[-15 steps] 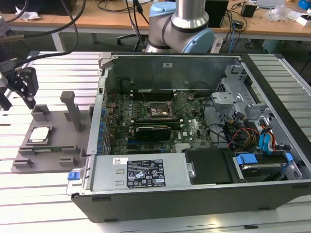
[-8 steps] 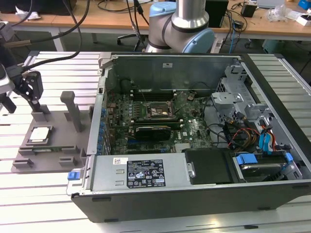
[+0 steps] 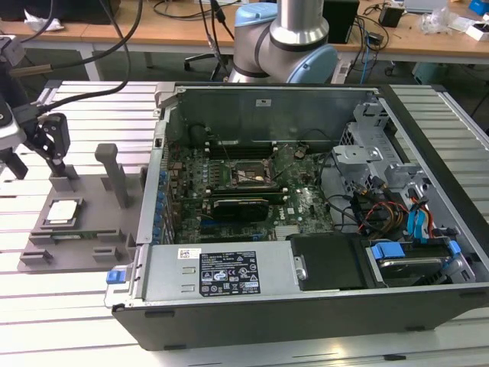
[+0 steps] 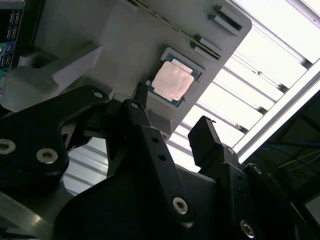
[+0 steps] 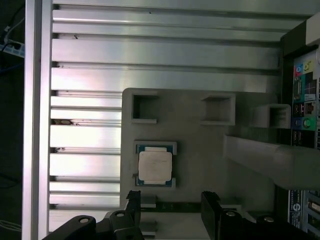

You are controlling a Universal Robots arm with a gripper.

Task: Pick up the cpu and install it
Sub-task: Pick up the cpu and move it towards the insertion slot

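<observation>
on the exterior view's left, a grey fixture tray (image 3: 92, 200) lies on the slatted metal surface (image 3: 76, 306), with an upright post (image 3: 114, 172) rising from its far side. the cpu (image 3: 63, 212) sits flat in a shallow square recess of this tray, silvery lid up, its thin pale rim showing in the first wrist view (image 5: 155, 166). two smaller square pockets (image 5: 144, 107) are cut into the same tray beyond it

the tool (image 3: 34, 157) hangs over the tray's far left corner, released, its black fingers (image 5: 132, 202) spread apart and grasping nothing. in the second wrist view the cpu (image 4: 172, 82) lies just ahead of the gap between them, apart from both

just right of the tray stands an open computer case (image 3: 267, 95). it holds a green motherboard (image 3: 306, 206) with a dark socket frame (image 3: 248, 174) near its middle, loose cables, and a drive bay with blue latches (image 3: 390, 251) at the near right. a black and white label (image 3: 229, 274) is stuck on the case's near wall; i cannot make out its print
</observation>
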